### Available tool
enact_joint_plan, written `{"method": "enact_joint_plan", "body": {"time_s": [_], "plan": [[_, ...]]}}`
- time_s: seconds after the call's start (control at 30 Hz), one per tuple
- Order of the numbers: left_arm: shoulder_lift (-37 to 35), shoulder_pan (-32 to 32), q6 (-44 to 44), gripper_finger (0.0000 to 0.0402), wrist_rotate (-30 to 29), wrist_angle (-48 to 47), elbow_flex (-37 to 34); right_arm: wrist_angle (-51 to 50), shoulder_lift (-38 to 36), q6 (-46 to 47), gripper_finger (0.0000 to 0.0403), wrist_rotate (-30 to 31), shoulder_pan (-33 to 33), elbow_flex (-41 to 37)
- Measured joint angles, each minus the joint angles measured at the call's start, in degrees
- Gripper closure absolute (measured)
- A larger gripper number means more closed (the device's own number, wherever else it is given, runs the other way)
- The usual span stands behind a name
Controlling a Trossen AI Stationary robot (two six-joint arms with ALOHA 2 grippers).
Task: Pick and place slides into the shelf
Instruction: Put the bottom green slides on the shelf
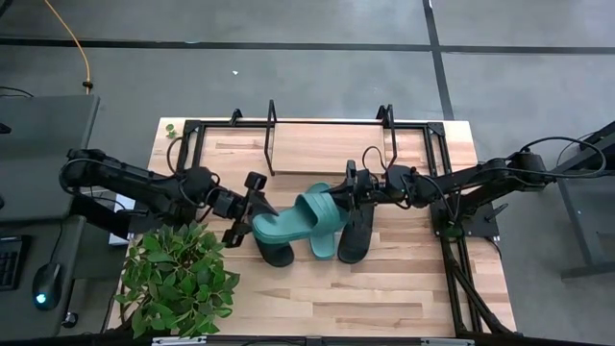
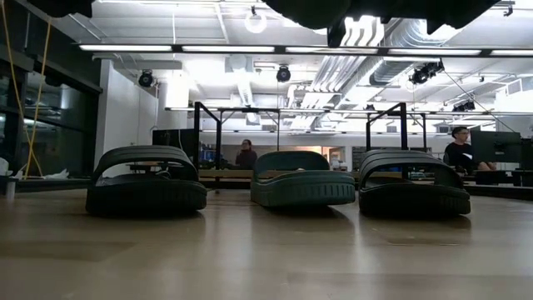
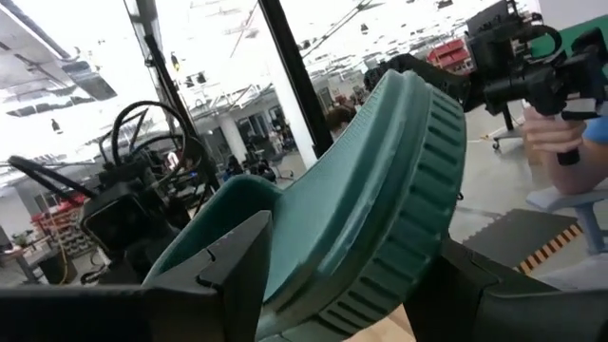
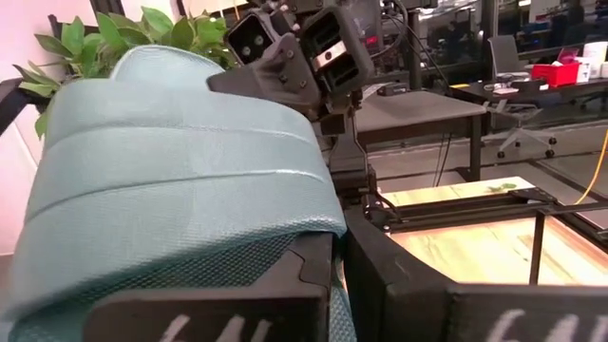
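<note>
One teal slide (image 1: pixel 283 223) is lifted above the table between my two grippers. My left gripper (image 1: pixel 248 204) is closing on its end toward the table's left, and my right gripper (image 1: pixel 348 188) is shut on its strap end. The second teal slide (image 1: pixel 324 246) (image 2: pixel 301 179) rests sole-down on the table between two black slides (image 1: pixel 279 254) (image 1: pixel 354 236), seen in the low view as the left black slide (image 2: pixel 146 182) and the right black slide (image 2: pixel 414 185). The shelf (image 1: pixel 307 146) stands at the table's far edge, its light board bare. My left gripper is still closing on the teal slide at its end (image 3: pixel 313 256), with one finger (image 3: pixel 223 275) on the footbed side and the other on the ribbed sole side. It comes level from the table's left. The slide is lifted clear. My right gripper comes level from the table's right and is shut on the teal slide beside its wide strap (image 4: pixel 180 161). A thin teal edge (image 4: pixel 338 309) shows between the two fingers; the fingers hide the rest of the contact. The slide is clear of the table.
A leafy potted plant (image 1: pixel 178 281) stands at the table's near left corner, close to my left arm. The shelf's black end frames (image 1: pixel 271 123) (image 1: pixel 389 125) rise at the far side. People sit at desks in the room beyond (image 2: pixel 246 154).
</note>
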Motion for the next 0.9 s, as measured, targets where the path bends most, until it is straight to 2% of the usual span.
{"method": "enact_joint_plan", "body": {"time_s": [0.2,0.57,0.7,0.9], "plan": [[2.8,0.0,0.0,0.0249,1.9,-0.4,2.4,-0.1,0.0,0.0,0.0402,-0.1,0.0,0.0],[3.2,0.0,1.6,0.0328,1.6,-0.1,2.5,-0.2,0.0,0.0,0.0402,-0.1,0.0,-0.1],[3.2,0.0,1.6,0.0335,1.4,-0.1,2.5,-0.2,0.0,-0.7,0.0398,-0.1,0.0,-0.1],[3.2,0.0,1.6,0.0324,1.4,-0.3,2.5,0.0,0.0,-2.3,0.0368,-0.1,0.0,0.0]]}}
